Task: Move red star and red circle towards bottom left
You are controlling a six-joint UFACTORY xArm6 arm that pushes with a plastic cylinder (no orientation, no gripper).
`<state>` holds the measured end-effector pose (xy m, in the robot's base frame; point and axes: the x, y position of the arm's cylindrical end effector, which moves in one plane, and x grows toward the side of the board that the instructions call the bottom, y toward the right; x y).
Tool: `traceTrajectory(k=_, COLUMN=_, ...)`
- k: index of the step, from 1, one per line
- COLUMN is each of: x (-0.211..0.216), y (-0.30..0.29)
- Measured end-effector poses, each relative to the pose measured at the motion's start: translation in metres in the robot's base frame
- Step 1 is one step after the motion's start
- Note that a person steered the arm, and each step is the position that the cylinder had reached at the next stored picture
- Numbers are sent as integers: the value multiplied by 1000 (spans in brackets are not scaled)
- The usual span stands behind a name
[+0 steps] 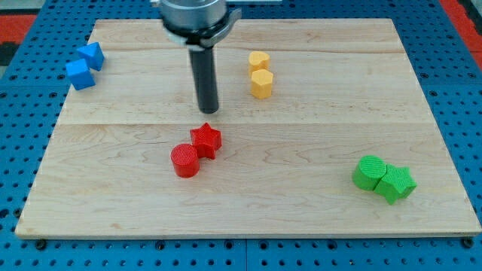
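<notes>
since the arm carries no claw at all, only a straight dark rod, there is no open or closed state to report; my tip point(208, 111) rests on the pale wooden tabletop point(113, 196) gripping nothing. just below my tip, toward the view's bottom, sits the red star-shaped plastic block point(205, 140), and touching it on its lower-left side is the red round plastic block point(184, 161). my tip stands close above the star but apart from it, a little to its upper right.

the main risk, as i judge it, is an off-centre push. if my tip meets one point of the star, the star may spin and slide off the circle, so the pair splits and only one goes toward the bottom left. the round block can also roll aside off the star's edge and drift toward the view's bottom instead.

the two blue blocks point(83, 66) lie far to my tip's left, the two yellow blocks point(260, 74) just to its right, the two green blocks point(384, 179) well off to its lower right; none is in the way.
</notes>
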<state>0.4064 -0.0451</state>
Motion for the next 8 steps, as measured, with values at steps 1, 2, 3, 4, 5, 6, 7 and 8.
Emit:
traceTrajectory(k=1, x=11, y=24)
traceTrajectory(k=2, x=46, y=25)
traceTrajectory(k=3, x=71, y=6)
traceTrajectory(k=4, x=94, y=-10)
traceTrajectory(k=5, x=123, y=-23)
traceTrajectory(k=6, x=151, y=-35)
traceTrajectory(k=7, x=156, y=-67)
traceTrajectory(k=8, x=161, y=-49)
